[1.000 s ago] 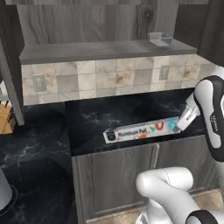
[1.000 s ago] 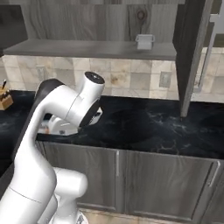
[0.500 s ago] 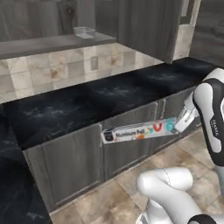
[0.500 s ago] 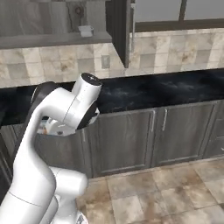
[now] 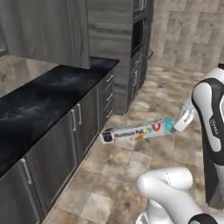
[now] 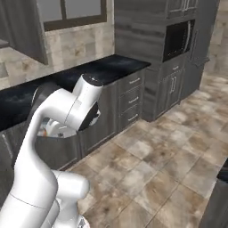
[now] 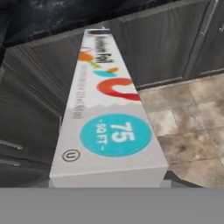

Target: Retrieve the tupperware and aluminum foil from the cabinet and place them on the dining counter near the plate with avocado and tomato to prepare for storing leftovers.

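Left base view, left to right: long black counter with grey doors along the left, tall dark cabinets behind, tile floor. Foil box hangs in the air over the floor, well clear of the counter's front edge. Its long axis runs near level; the dark end points left toward the counter, the teal end sits right, in the gripper. Gripper clamps the box by that end, jaws about box-wide. Hand view: box runs straight away from the hand, lettered end far.

Step, as I judge it: carrying the foil to the dining counter, base on the move. Tupperware still to fetch. Next: find the island and plate, stop short of its edge, lower the box flat near the plate, let go.
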